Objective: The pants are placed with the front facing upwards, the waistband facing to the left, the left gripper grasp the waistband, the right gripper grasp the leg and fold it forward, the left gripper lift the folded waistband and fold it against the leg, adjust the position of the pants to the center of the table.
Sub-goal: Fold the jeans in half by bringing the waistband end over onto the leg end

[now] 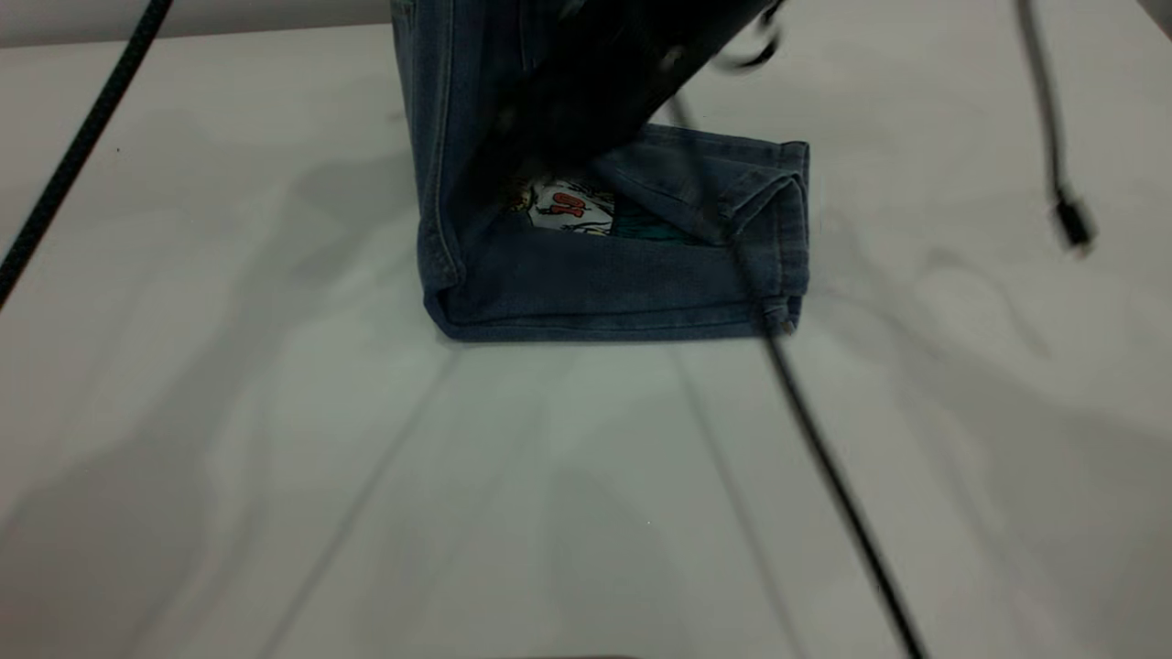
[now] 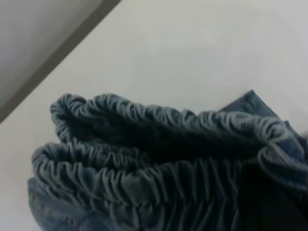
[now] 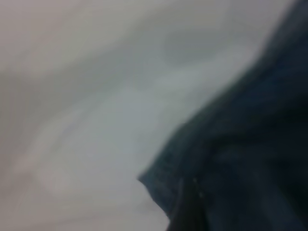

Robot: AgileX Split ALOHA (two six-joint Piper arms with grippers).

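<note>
The pants [image 1: 595,284] are blue denim shorts folded on the white table [image 1: 229,412]. Their lower layer lies flat and shows a colourful cartoon print [image 1: 572,209]. The left side stands lifted and runs out of the top of the exterior view. A dark blurred arm [image 1: 604,82] reaches down across the raised cloth from the upper right. In the left wrist view the ruffled waistband [image 2: 144,144] fills the picture, doubled over, and my left gripper [image 2: 262,192] is shut on it. The right wrist view has dark denim [image 3: 250,144] pressed close; my right gripper is hard to make out there.
A black braided cable [image 1: 73,156] hangs across the left. A thin cable [image 1: 824,458] crosses the pants' right hem toward the front. Another cable with a plug [image 1: 1071,224] dangles at the right. The table's edge [image 2: 57,57] shows beyond the waistband.
</note>
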